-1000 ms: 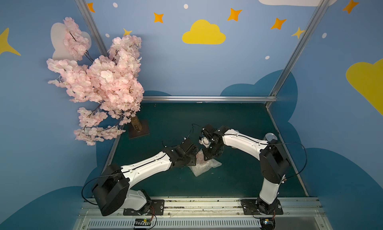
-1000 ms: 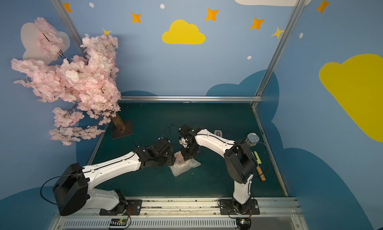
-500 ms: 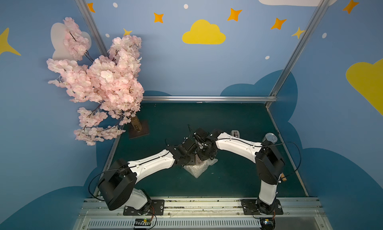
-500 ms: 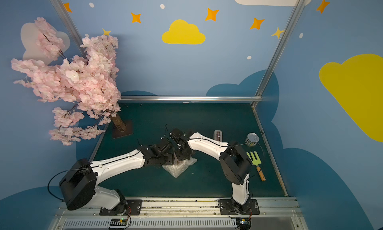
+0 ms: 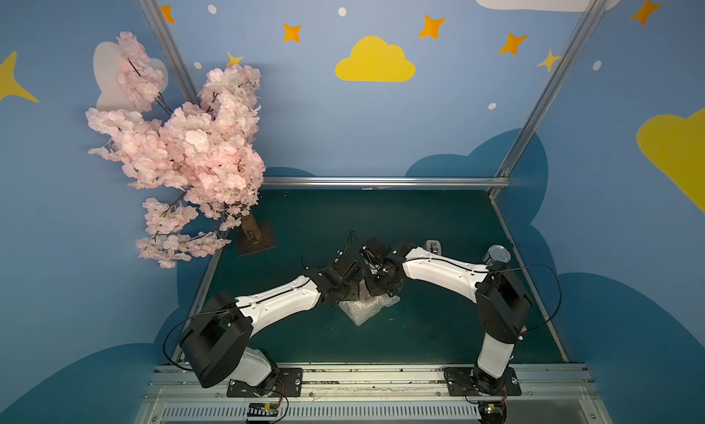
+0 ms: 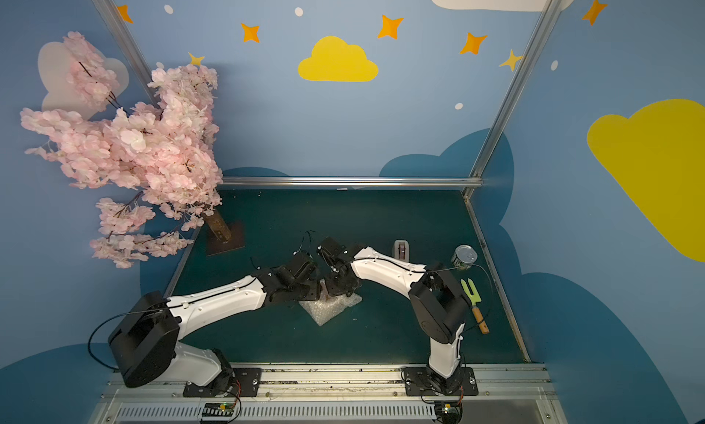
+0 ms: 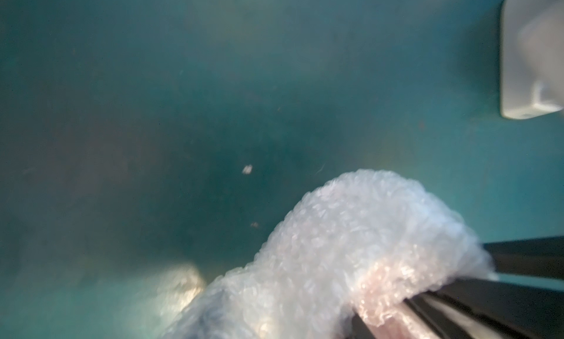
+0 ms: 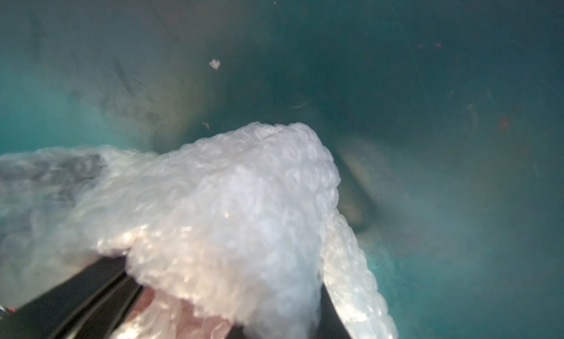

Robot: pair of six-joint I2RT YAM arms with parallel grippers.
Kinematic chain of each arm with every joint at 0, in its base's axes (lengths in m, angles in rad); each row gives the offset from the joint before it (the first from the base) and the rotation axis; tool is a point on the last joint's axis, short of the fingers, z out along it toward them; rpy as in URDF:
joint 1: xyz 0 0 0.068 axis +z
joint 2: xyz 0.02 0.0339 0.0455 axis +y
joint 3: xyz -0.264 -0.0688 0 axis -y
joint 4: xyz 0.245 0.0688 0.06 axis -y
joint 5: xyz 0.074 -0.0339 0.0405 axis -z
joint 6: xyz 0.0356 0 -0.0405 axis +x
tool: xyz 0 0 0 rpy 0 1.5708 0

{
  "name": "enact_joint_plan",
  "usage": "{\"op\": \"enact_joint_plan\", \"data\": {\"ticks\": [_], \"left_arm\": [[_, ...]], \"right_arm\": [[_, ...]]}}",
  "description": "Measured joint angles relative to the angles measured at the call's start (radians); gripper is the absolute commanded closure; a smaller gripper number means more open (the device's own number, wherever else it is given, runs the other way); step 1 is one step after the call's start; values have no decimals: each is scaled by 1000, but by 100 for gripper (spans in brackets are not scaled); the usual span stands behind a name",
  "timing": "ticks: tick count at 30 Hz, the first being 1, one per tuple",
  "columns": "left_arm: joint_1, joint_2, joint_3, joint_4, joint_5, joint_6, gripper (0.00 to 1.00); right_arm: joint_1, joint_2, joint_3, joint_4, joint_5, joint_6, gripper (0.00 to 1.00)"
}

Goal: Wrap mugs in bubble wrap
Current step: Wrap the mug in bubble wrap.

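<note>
Obs., both top views: left gripper (image 5: 356, 293) and right gripper (image 5: 378, 287) meet tip to tip over the bubble wrap (image 5: 367, 308). The wrap lies on the green mat (image 5: 419, 227). Taking the tape dispenser (image 6: 401, 249) as landmark, the wrap sits nearer the arm bases and off to the robot's left of it, well apart from it. One corner of the sheet points toward the bases; the far part is hidden under both wrists.

Left wrist view: blurred. The wrap rises in a hump and runs in between the two black fingers (image 7: 525, 256). The jaws stand roughly half apart and are clamped on the bundle. A pinkish patch (image 7: 392, 281) shows through the plastic between them. The dispenser shows at the frame edge, clear of the wrap.

Right wrist view: also blurred. The wrap is heaped over and between the fingers (image 8: 76, 304), touching them, with the same pink tint underneath. Whether these jaws pinch it or only lie under it, I cannot tell.

Mug: not seen as such in any view, only that tint under the wrap.
</note>
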Motion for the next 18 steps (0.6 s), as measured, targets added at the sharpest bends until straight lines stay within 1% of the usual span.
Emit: {"op": "enact_joint_plan", "data": {"ticks": [5,12,15,16,18], "left_arm": [[4,64,15,82,24,37,49],[18,135,64,119,84,94,50],[27,139,69,115,104,108,50],[31,139,69,115,109,112,50],[35,139,69,114,118,119,49]], "right_arm": [[0,-34,-45,28,16,79,100],[-15,-57,-70,23,45,138,99],[-19,-57,-68,23,37,141,96],[-21,-56,-68,23,33,141,93],[-24,-56,-66,23,26,140,85]]}}
